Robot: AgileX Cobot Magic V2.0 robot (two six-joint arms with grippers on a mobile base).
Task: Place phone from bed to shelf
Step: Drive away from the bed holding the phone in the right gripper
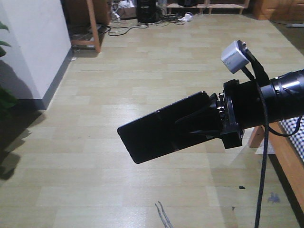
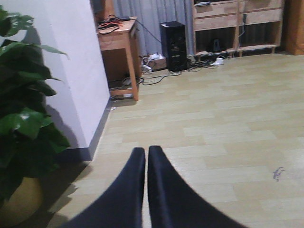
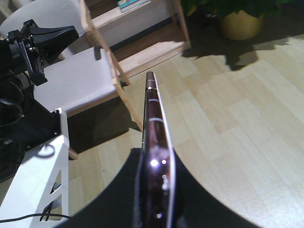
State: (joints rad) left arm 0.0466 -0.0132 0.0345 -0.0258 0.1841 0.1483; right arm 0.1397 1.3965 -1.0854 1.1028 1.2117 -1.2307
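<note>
— Above the floor (image 1: 118,71), just left of the bed (image 1: 297,137), the phone (image 1: 147,135) was held clear of every surface by the right end effector (image 1: 185,124). Was the hold judged sound?

— It was clamped by one end only, with most of its length left hanging out to the left. In the right wrist view it was seen edge-on, its flat faces pinched between the fingers (image 3: 190,199). Little friction could be expected from such glossy faces, so sharp wrist swings were best avoided.

— And the left end effector (image 2: 146,154)?

— It was seen closed on nothing, its fingers almost touching, high over the floor to the right of the plant (image 2: 23,118).

— How was the carry best finished?

— The shelf (image 3: 142,47) was seen beyond the phone's far tip, well apart from it, so the placing was judged not yet done. The phone was best kept steady and moved slowly, well away from the grey chair (image 3: 71,78) beside the slanted side panel. It would then be brought flat over a bare plank and lowered until fully supported. Only then would the fingers be parted.
</note>
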